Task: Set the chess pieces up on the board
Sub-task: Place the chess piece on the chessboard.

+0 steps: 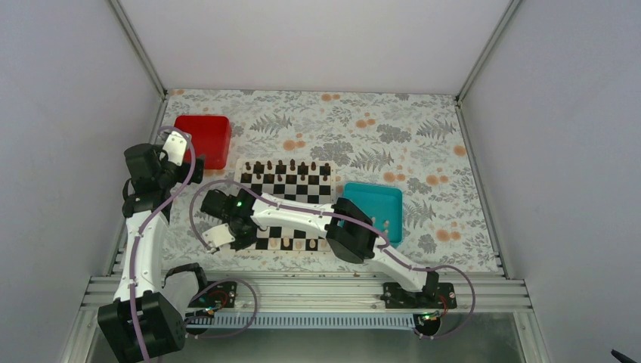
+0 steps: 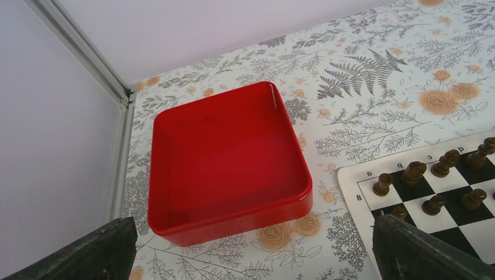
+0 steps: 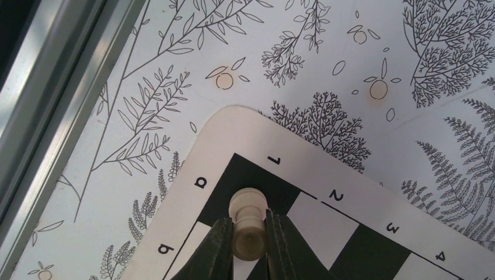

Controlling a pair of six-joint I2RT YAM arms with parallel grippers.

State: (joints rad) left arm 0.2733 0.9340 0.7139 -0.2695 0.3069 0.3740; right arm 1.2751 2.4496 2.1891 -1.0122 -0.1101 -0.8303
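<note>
wrist view alone shows right gripper (image 3: 250, 233) pinching, perhaps, pale rook (image 3: 248, 205).

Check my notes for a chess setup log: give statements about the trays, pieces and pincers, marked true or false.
1. The red tray is empty. True.
2. The right pincer is shut on a dark piece. False: it grips a light piece at the board's a1 corner.
3. The left pincer holds a pawn. False: it is open and holds nothing.
4. Dark pieces stand at the board's row 8 end. True.
5. The teal tray lies left of the board. False: it lies right of it.
</note>
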